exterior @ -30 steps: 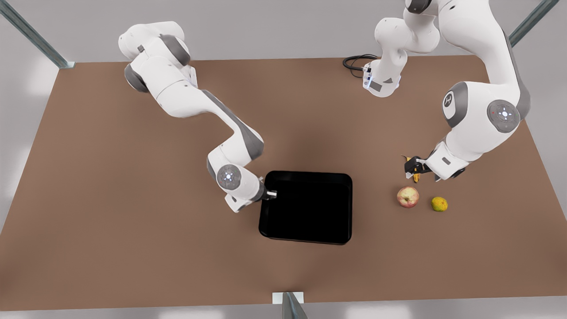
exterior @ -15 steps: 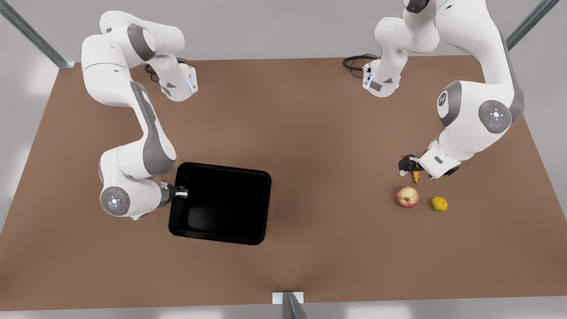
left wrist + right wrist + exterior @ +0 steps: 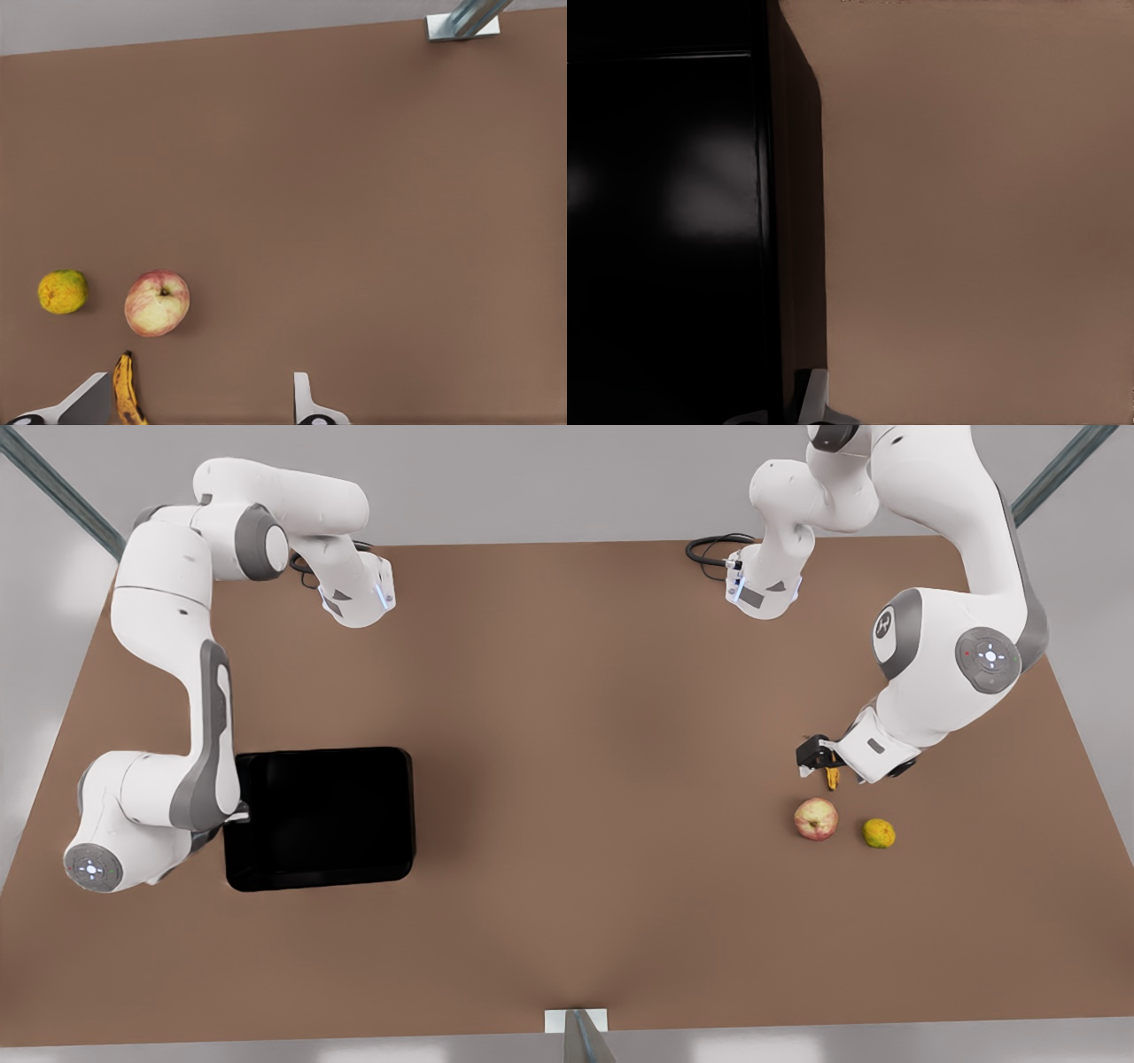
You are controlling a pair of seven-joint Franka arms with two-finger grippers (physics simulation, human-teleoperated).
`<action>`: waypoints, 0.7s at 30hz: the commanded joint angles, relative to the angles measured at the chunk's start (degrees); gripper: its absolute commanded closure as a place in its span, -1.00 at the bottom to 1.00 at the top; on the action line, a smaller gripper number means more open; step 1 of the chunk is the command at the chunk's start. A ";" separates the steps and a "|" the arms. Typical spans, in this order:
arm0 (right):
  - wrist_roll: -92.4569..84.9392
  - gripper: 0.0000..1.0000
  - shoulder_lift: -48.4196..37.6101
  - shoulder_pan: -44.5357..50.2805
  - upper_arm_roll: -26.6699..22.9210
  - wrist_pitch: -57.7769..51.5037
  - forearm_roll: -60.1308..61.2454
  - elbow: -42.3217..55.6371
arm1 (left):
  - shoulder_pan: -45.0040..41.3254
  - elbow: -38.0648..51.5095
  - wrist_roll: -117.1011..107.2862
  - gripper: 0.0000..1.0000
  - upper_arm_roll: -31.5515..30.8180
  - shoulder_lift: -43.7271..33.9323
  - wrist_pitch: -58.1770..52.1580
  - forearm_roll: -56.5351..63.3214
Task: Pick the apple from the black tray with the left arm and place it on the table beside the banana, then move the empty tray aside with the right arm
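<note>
Dragged toward the front view's left, black tray point(image 3: 323, 815) stays rim-pinched by right gripper point(image 3: 239, 811); left gripper point(image 3: 817, 757), jaws apart (empty), hovers above banana point(image 3: 833, 779), apple point(image 3: 816, 818) lying alongside.

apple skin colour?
The apple is red with yellow-pink blotches, paler around the stem; it shows best in the left wrist view.
</note>
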 commanded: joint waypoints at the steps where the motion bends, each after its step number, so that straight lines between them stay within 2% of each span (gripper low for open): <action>1: -30.79 0.95 0.87 -0.01 -0.51 4.62 -0.66 -0.09 | 0.01 0.03 -0.14 -1.00 0.02 0.03 0.00 -0.04; 3: -30.71 0.90 1.49 -0.01 -0.60 4.80 -0.66 0.00 | 0.01 0.29 -0.06 -1.00 0.02 0.03 0.61 0.05; 4: -30.53 0.70 1.67 -0.01 -0.60 5.76 -0.75 -0.09 | -0.08 0.73 -0.06 -1.00 -0.07 0.64 1.05 0.05; 6: -28.86 -0.96 1.58 0.08 -0.68 5.77 -0.66 0.00 | -0.26 1.60 0.03 -1.00 -0.15 0.29 0.27 3.47; 9: -29.30 -1.00 -0.96 0.25 -0.77 5.07 -0.40 0.26 | -0.44 2.05 -0.50 -1.00 -1.39 -2.34 -5.53 3.21; 12: -27.20 -1.00 -9.92 1.39 -0.16 1.38 4.17 0.26 | -0.52 1.96 -0.58 -1.00 -1.65 -2.96 -6.24 3.30; 14: -14.28 -1.00 -16.26 4.38 1.25 -0.21 5.93 1.23 | -0.70 1.96 -0.76 -1.00 -2.09 -1.99 -5.62 3.57; 16: 1.99 -1.00 -16.35 4.73 2.30 2.68 6.99 1.76 | -0.87 1.25 -0.50 -1.00 -2.09 -0.68 -5.54 3.39; 17: 2.78 -1.00 -16.18 6.23 2.22 10.94 4.35 1.85 | -1.58 1.70 -0.58 -1.00 -2.09 0.29 -5.10 3.39; 18: 2.78 -1.00 -16.09 6.14 1.51 12.10 4.53 1.85 | -4.30 2.40 -0.93 -1.00 -2.00 0.47 -5.10 4.35; 21: 2.60 -1.00 -16.09 6.23 1.78 12.71 4.44 1.85 | -5.09 3.02 0.12 -1.00 -2.00 1.79 -4.04 4.97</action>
